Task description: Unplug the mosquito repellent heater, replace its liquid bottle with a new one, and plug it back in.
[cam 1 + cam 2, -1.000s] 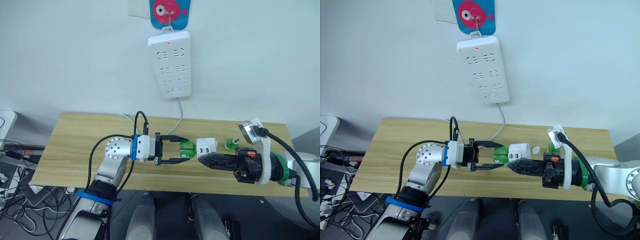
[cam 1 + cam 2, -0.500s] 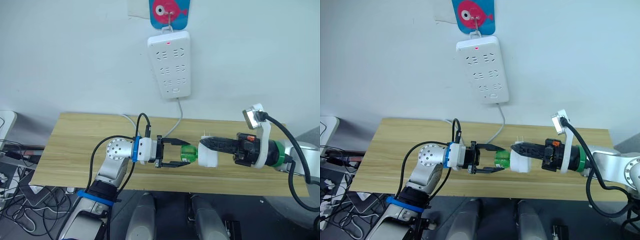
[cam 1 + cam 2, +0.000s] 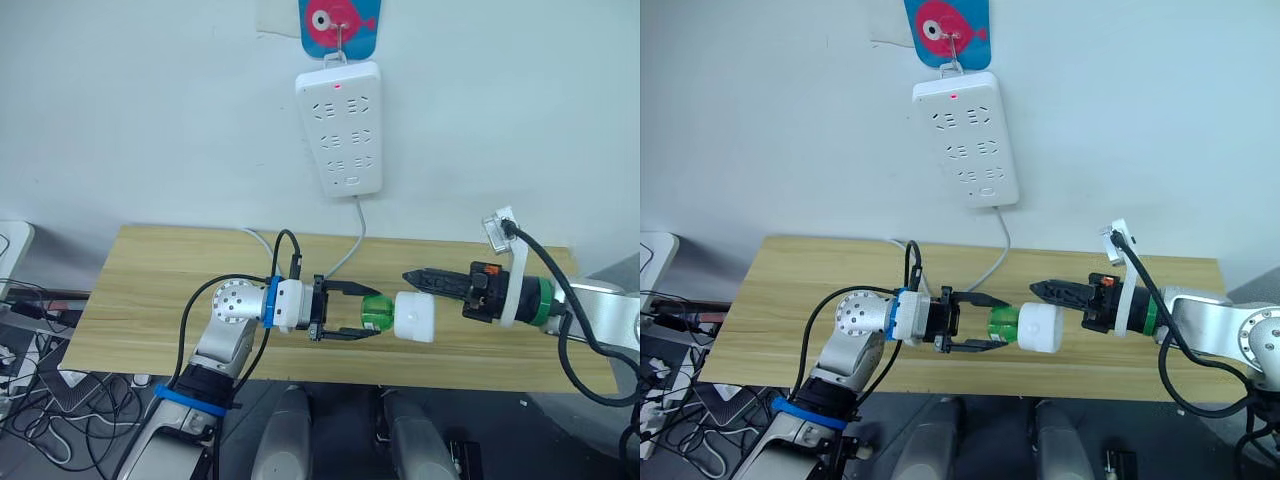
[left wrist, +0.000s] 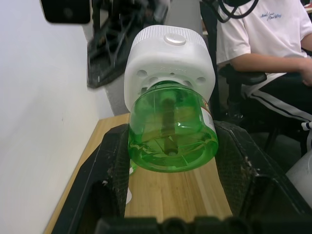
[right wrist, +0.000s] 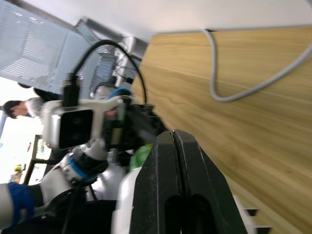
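Left gripper pinches the green bottle, carrying the attached heater above the table; right gripper, fingers pressed together, sits just beyond it. Holding the bottle probably steadies it while the right gripper pushes the heater round.

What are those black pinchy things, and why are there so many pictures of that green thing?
Those are a robot's two hands, called grippers. Two pictures come from cameras in its head, looking down over a wooden table. Two more come from cameras on its wrists. The left gripper pinches a green liquid bottle joined to a white mosquito repellent heater. The right gripper, fingers together, hangs just above the heater. On the wall hangs a white power strip, and its cable drops to the table. A person sits nearby.
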Tool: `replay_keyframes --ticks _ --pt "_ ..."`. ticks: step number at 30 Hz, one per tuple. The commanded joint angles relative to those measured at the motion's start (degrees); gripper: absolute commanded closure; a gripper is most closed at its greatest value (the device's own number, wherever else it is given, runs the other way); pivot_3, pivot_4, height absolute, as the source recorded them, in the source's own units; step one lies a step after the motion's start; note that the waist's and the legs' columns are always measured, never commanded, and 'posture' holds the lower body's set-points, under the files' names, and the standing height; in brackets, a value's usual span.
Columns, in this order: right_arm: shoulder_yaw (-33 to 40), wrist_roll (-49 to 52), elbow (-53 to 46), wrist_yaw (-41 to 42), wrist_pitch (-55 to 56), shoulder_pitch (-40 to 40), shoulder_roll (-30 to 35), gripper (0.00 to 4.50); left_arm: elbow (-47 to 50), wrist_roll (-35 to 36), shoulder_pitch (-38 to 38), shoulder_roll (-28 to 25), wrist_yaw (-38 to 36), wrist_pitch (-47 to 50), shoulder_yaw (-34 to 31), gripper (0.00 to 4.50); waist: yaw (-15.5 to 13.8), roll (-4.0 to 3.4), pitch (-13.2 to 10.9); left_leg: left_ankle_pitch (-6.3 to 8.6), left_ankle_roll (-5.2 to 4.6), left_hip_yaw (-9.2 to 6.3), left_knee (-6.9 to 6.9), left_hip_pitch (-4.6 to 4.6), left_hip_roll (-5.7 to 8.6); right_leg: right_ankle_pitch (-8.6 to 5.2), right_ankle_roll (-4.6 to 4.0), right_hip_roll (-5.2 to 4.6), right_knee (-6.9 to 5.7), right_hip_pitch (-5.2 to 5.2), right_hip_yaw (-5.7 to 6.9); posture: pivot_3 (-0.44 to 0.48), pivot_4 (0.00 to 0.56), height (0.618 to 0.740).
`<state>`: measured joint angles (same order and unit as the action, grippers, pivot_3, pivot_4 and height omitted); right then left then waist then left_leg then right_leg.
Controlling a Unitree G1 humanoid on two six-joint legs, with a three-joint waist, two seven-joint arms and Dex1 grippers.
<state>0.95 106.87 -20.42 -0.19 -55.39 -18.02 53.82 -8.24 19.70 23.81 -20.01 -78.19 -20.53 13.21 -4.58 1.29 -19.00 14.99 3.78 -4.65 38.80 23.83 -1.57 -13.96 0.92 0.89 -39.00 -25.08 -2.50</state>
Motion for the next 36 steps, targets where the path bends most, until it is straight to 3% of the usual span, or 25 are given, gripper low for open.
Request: replay_keyframes --ticks 1,6,21,36 --pt "0.19 -4.14 -0.13 -0.01 -0.20 2.71 -1.38 4.48 3.39 2.95 -0.18 0.40 0.70 1.35 -0.69 2.27 0.00 0.00 0.00 0.00 0.00 0.00 0.00 0.00 0.00 0.00 0.00 0.00 0.00 0.00 0.00 0.214 0.274 0.740" --pt "0.99 -5.50 -1.71 0.49 -1.01 5.49 -2.81 4.48 2.88 2.51 0.36 0.32 1.27 1.70 -0.78 2.27 0.00 0.00 0.00 0.00 0.00 0.01 0.00 0.01 0.00 0.00 0.00 -0.01 -0.01 -0.02 -0.01 0.214 0.273 0.740" --pt "0.77 6.13 -12.25 -1.18 1.35 11.90 0.06 4.48 -1.57 -1.95 1.65 0.01 4.91 -0.29 -0.42 2.27 0.13 0.00 0.00 0.00 0.00 -0.01 0.00 0.01 0.00 -0.01 0.01 0.01 0.00 0.00 -0.01 0.199 0.294 0.740" --pt "0.17 6.13 -11.49 0.46 3.63 3.21 0.08 4.48 -3.44 -2.91 2.03 -0.61 2.34 -3.34 1.15 2.27 0.30 0.00 0.00 0.00 0.00 -0.01 0.00 0.02 0.00 -0.01 0.01 0.01 0.02 -0.01 0.00 0.176 0.303 0.740"
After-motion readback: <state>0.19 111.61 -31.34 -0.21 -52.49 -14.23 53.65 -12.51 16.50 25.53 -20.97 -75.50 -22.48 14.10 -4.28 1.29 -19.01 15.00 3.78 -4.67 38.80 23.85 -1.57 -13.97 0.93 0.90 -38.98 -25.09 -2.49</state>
